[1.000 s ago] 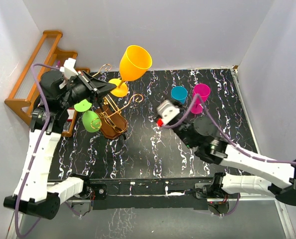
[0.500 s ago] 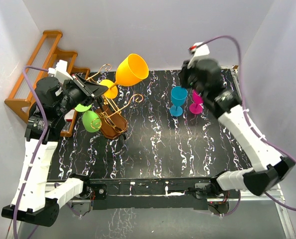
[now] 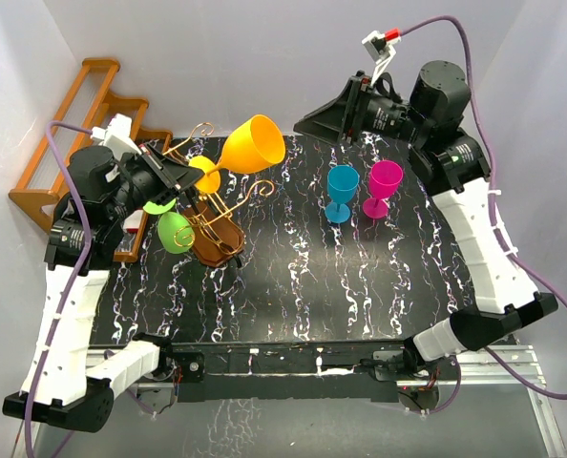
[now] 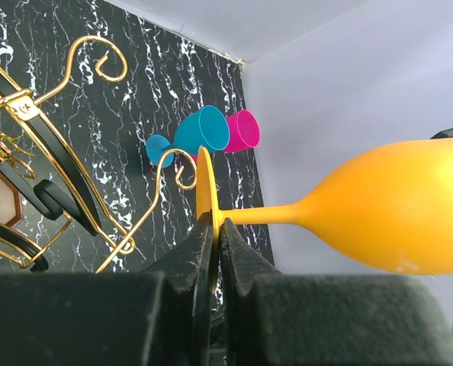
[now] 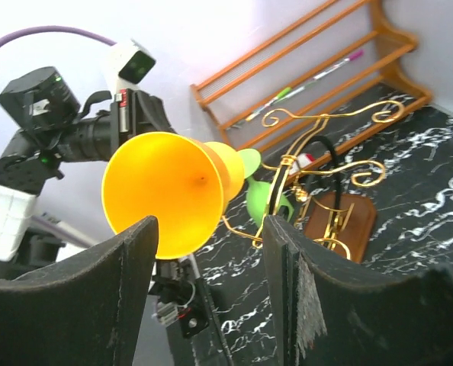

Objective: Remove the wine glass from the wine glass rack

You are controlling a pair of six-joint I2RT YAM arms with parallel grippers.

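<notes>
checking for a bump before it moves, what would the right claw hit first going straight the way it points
Most likely the orange glass, held by its foot in the left claw. The open right claw faces its mouth, though the gap is hard to judge.

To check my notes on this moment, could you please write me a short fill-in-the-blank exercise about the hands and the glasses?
1. The left hand pinches the foot of the orange wine glass, while the right hand is ___.
2. The blue glass and the pink glass stand ___, not tipped, on the table.
3. The green glass hangs on the gold wire ___.
Missing words: open; upright; rack.
</notes>
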